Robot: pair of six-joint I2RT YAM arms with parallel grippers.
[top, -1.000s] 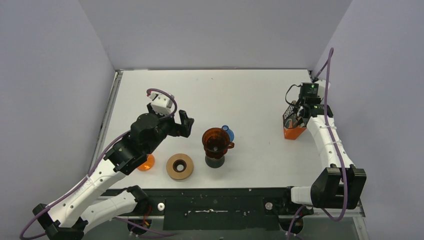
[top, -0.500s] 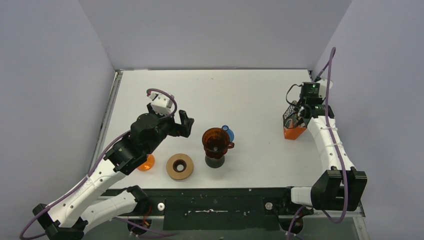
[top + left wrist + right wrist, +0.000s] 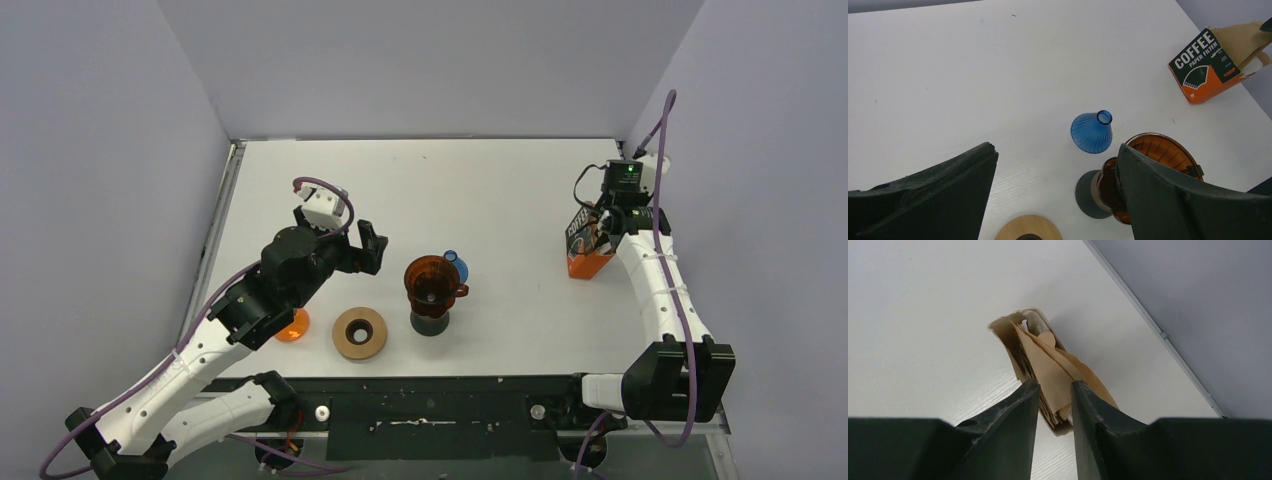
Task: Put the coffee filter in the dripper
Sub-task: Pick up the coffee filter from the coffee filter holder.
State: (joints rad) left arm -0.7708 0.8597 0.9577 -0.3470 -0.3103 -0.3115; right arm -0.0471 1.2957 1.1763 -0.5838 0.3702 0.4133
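Note:
The amber dripper stands on a dark round base mid-table, partly behind my left gripper's right finger in the left wrist view. Brown coffee filters stick out of the orange and black filter box at the right edge. My right gripper hangs just above the box, its jaws a narrow gap apart. The filters show through that gap, and I see no pinch on them. My left gripper hovers wide open left of the dripper, holding nothing.
A blue ribbed cone lies just behind the dripper. A wooden ring sits on the table in front of my left gripper. A small orange object shows under the left arm. The side wall rises close behind the filter box.
The right wrist has shifted slightly up and toward the back over the filter box. The left arm and the table objects have not moved.

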